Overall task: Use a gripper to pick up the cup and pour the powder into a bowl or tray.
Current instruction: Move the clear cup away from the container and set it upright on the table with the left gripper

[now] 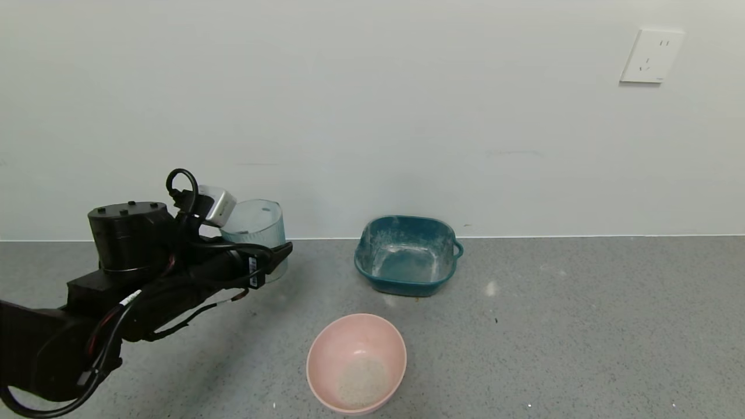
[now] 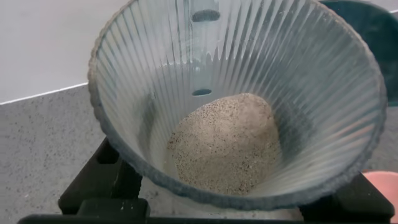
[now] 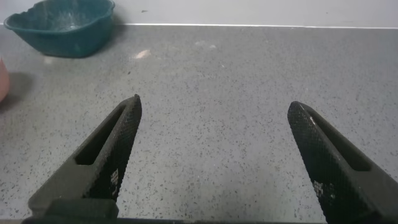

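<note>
While the left gripper [image 1: 270, 262] clamps the cup [image 1: 256, 233] at the counter's left, set it down there, then let go. The left wrist view alone shows the powder [image 2: 224, 143] heaped inside. Right gripper [image 3: 214, 155]: spread wide, holding nothing, absent from the head view.

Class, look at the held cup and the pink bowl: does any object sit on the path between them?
Nothing visible does. The left tool holds the cup; bare counter leads to the pink bowl.
</note>
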You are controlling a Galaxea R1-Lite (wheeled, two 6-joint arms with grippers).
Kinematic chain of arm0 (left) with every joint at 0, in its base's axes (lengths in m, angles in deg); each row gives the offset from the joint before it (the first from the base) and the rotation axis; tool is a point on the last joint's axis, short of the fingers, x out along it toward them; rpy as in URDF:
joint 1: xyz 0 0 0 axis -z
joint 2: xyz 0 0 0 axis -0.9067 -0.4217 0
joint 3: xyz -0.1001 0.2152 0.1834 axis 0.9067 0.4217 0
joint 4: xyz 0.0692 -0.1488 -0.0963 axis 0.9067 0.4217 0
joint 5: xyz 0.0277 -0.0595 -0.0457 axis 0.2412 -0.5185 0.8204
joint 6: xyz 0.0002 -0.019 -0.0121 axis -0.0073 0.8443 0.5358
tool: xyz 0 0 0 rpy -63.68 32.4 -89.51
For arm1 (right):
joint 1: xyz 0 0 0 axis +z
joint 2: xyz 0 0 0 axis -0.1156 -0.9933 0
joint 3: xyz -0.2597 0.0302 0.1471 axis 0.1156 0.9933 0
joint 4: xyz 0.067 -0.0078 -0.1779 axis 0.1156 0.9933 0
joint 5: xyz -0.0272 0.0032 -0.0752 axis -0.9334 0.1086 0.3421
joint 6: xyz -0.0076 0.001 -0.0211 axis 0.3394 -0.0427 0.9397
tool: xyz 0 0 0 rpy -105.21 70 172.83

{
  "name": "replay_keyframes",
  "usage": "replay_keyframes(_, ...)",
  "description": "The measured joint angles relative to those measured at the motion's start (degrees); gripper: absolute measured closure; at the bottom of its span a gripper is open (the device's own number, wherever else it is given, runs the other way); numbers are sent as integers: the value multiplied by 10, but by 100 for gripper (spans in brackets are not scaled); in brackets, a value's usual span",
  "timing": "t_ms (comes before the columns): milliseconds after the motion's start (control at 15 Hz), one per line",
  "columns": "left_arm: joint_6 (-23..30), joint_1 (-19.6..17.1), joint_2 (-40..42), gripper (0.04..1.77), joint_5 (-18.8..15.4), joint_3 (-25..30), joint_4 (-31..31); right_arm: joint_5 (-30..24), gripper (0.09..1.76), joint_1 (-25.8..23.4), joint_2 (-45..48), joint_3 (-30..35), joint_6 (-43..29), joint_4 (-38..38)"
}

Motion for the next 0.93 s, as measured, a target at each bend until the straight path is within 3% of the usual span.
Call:
replay_keyframes(400, 22, -36, -86, 48, -12, -63, -1, 0, 14, 0, 0, 0, 0, 0)
replay_keyframes(933, 50, -42, -183, 49, -6, -129, -22, 0, 14, 0, 0, 0, 0, 0)
